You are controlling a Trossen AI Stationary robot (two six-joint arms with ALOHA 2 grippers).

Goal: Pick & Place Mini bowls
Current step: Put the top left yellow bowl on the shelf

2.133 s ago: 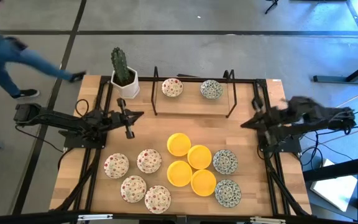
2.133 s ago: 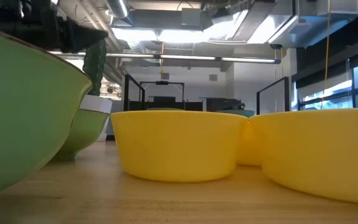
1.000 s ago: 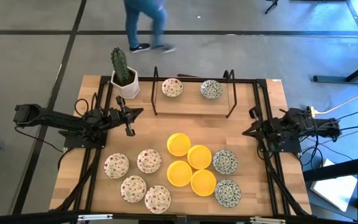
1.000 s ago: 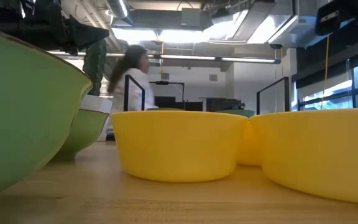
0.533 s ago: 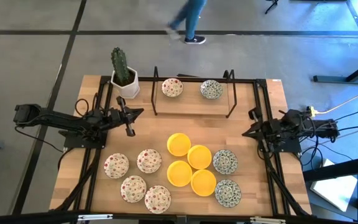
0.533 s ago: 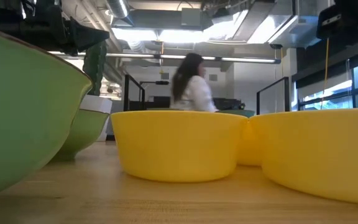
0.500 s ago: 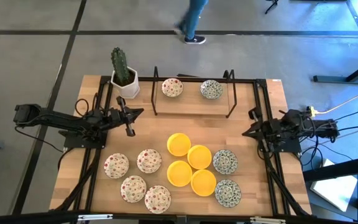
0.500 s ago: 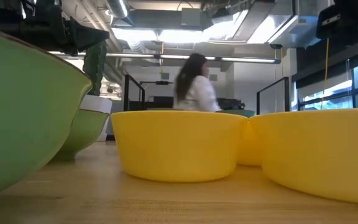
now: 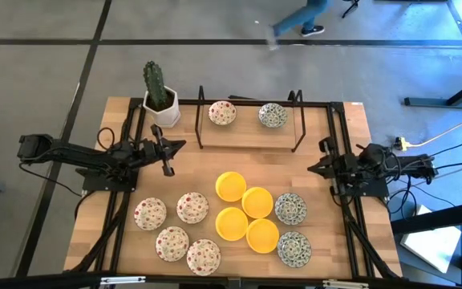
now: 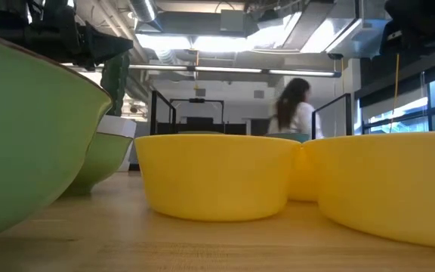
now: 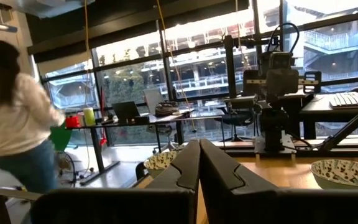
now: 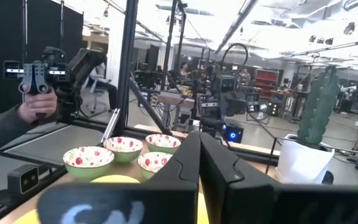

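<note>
Left gripper [image 9: 167, 169] is seen pressed together, nothing held, at table's left edge; right gripper [image 9: 312, 168] likewise closed, seemingly empty, at right edge; mini bowls [image 9: 244, 214] are clustered mid-table, two on the rack [image 9: 247, 147].

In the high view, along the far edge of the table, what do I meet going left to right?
Cactus in a white pot → red-speckled mini bowl → green-grey patterned mini bowl, both bowls inside the black wire rack.
</note>
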